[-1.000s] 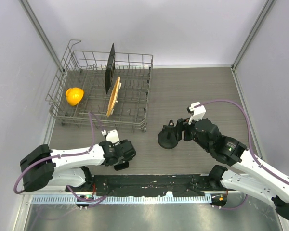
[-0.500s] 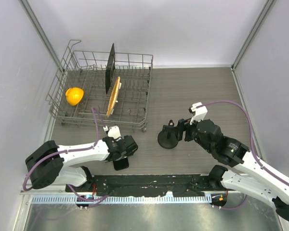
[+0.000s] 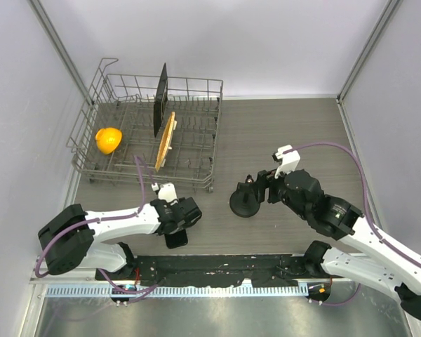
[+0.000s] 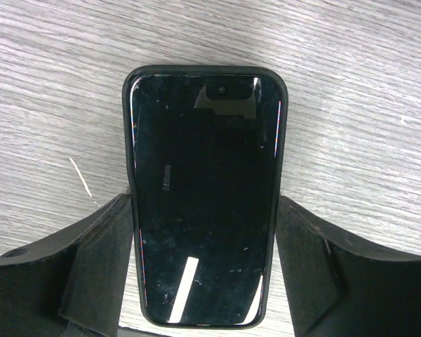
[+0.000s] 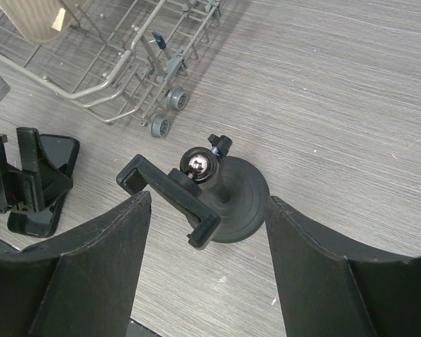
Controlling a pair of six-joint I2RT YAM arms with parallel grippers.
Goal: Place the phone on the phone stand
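Note:
The phone (image 4: 205, 196), a glossy black slab, lies flat on the table, screen up. My left gripper (image 4: 205, 199) straddles its near half with both fingertips against its long edges, shut on it. In the top view the phone (image 3: 175, 239) sticks out below the left gripper (image 3: 183, 215). The phone stand (image 5: 228, 203) has a round base, a ball joint and a tilted clamp. It stands between the spread fingers of my right gripper (image 5: 207, 199), which is open and not touching it. The top view also shows the stand (image 3: 243, 203) and the right gripper (image 3: 261, 188).
A wire dish rack (image 3: 189, 184) on small wheels stands at the back left. It holds an orange object (image 3: 109, 139), an upright black square plate (image 3: 159, 98) and a tan plate (image 3: 165, 140). Its wheeled corner (image 5: 165, 112) is close beyond the stand.
My left gripper has shifted a little away over the phone, then held still. The right gripper has barely moved beside the stand.

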